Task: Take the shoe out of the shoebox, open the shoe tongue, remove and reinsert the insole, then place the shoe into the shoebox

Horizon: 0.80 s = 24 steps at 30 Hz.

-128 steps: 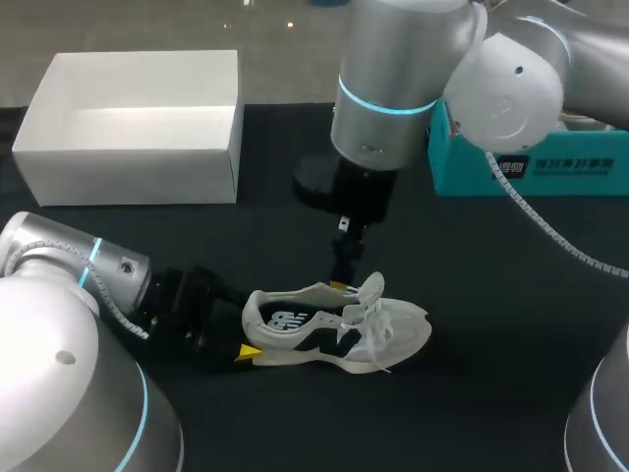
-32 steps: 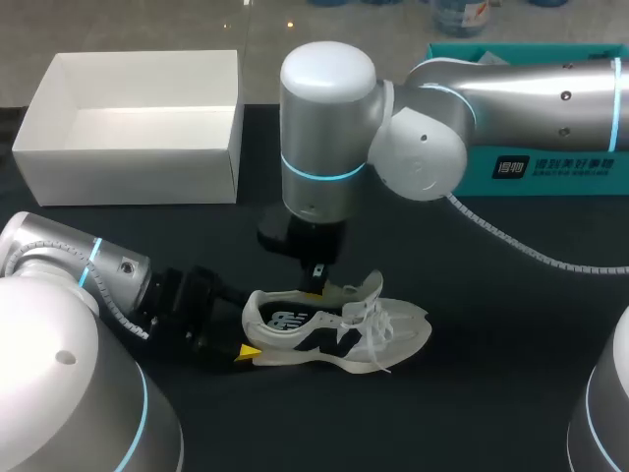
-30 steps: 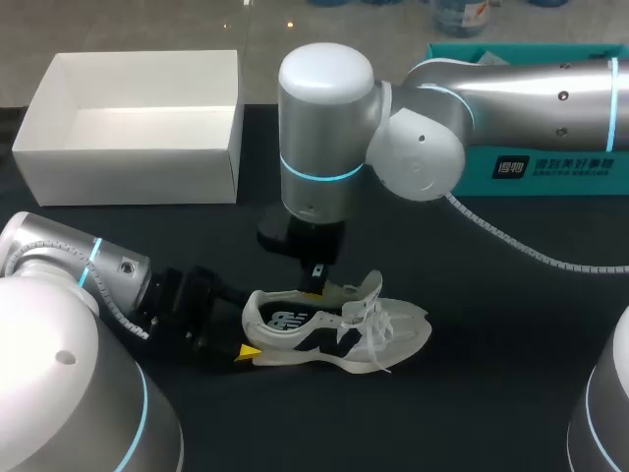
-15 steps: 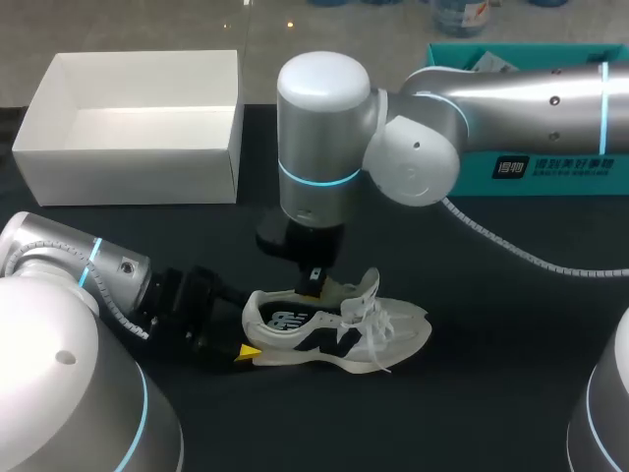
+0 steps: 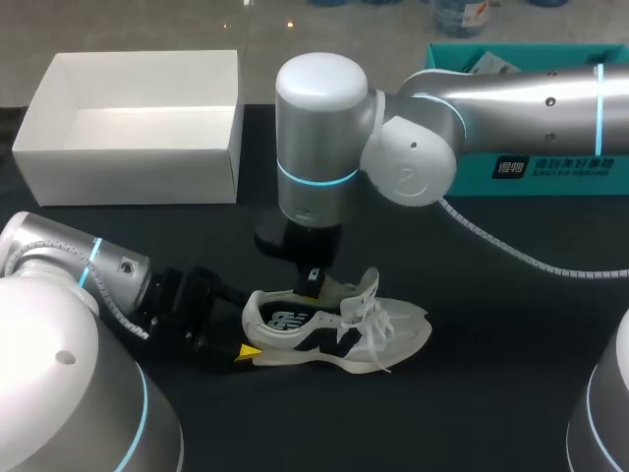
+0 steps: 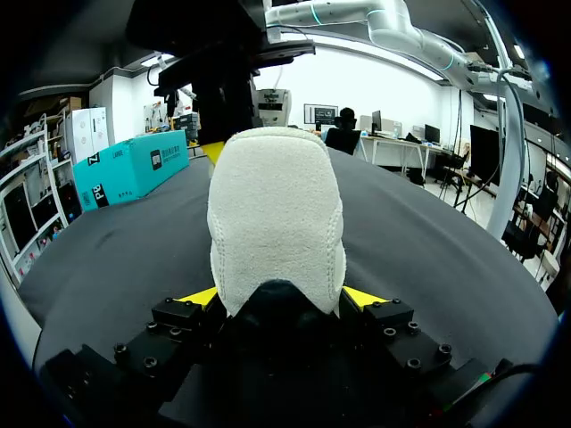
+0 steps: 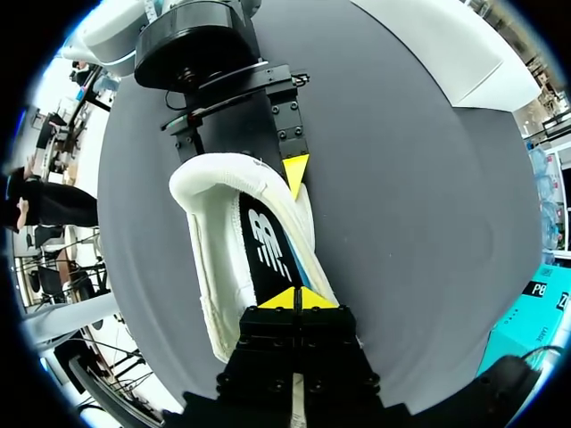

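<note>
Though the shoe (image 5: 334, 329) is out of the shoebox (image 5: 128, 177), heel pinched by your left end effector (image 6: 281, 299), the insole (image 7: 263, 245) and reboxing await your right end effector (image 7: 299, 299), its tips pressed together.

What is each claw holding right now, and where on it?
Left claw clamps the shoe by its heel. Right claw has its tips together at the insole; whether they pinch it cannot be told.

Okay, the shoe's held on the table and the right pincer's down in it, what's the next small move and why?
Probably open the right pincer and lower it a little, to grip the insole inside the shoe. Its tips look shut, meeting right at the insole, which lies flat inside, and the left pincer clamps the heel, steadying it.
</note>
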Each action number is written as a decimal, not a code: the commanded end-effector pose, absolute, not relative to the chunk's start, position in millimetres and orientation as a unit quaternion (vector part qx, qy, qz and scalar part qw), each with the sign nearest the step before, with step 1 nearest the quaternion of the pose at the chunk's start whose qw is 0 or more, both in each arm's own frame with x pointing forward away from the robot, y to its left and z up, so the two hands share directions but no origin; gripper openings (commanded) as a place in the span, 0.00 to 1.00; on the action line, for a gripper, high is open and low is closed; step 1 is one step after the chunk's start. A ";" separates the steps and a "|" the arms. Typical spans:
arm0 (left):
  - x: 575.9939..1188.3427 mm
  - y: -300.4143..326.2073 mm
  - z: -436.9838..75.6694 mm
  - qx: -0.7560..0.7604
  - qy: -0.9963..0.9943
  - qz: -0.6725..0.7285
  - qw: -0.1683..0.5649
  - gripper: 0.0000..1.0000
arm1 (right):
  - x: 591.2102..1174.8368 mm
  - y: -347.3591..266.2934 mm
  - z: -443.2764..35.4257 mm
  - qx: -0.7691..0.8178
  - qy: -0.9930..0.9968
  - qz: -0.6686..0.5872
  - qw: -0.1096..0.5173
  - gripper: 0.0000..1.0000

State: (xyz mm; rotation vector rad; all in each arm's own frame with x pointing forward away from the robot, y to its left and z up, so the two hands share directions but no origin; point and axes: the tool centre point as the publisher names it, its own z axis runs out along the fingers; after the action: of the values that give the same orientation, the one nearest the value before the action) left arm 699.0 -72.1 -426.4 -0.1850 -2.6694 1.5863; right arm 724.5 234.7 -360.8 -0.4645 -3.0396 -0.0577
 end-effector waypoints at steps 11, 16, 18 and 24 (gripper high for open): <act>693.7 -75.8 -436.3 -0.059 -0.859 0.508 0.015 0.00 | 727.0 239.2 -365.7 -0.146 -0.988 -0.023 0.042 0.42; 693.7 -75.8 -436.3 -0.059 -0.859 0.508 0.015 0.00 | 726.0 240.2 -367.5 -0.144 -0.988 -0.024 0.046 0.42; 693.7 -75.8 -436.3 -0.059 -0.859 0.508 0.015 0.00 | 725.3 241.3 -369.1 -0.144 -0.988 -0.025 0.048 0.41; 693.7 -75.8 -436.3 -0.059 -0.859 0.508 0.015 0.00 | 723.1 249.1 -382.3 -0.138 -0.988 -0.032 0.062 0.40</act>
State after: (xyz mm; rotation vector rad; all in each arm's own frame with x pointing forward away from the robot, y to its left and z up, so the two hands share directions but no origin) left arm 699.1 -72.1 -426.5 -0.1838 -2.6695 1.5860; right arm 719.9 243.2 -369.3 -0.4232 -2.9980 -0.0932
